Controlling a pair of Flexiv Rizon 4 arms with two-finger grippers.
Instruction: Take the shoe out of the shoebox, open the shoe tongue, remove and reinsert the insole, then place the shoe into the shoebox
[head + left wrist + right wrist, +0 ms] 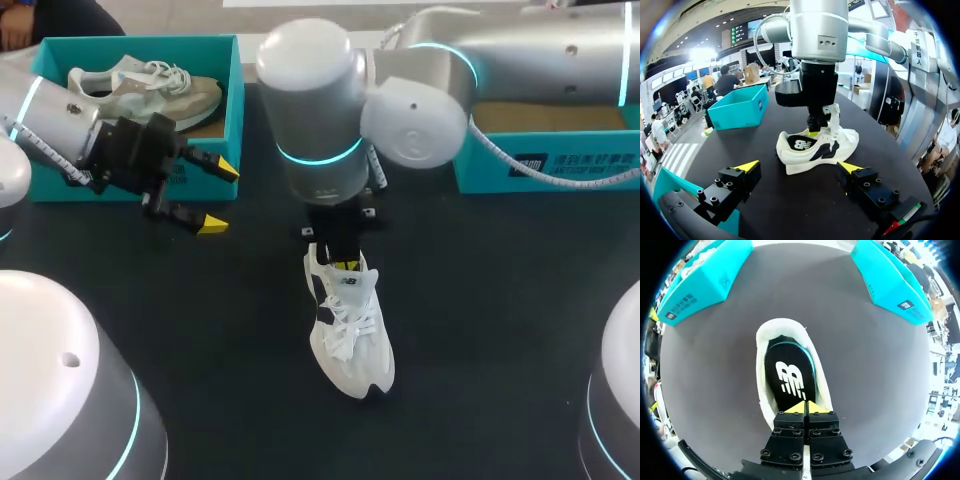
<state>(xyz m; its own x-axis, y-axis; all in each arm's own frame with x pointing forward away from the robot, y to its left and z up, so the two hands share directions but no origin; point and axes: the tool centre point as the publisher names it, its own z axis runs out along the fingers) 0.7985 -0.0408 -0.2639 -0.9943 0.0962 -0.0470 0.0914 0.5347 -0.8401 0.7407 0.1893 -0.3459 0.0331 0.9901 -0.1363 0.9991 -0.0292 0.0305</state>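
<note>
Mid-table, head view: shoe (352, 330) is lying toe toward the robot, right gripper (345, 262) standing in its opening, left gripper (212, 196) well aside. Left wrist view: left gripper (799, 166) is hanging released, shoe (816, 147) broadside ahead. Right wrist view: right gripper (806, 406) is sitting clenched, tips together over the insole (789, 375), heel end lying ahead.

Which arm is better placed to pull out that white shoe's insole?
Right: the right gripper, shut, is at the white shoe over its black insole; the left gripper hangs open, aside.
</note>
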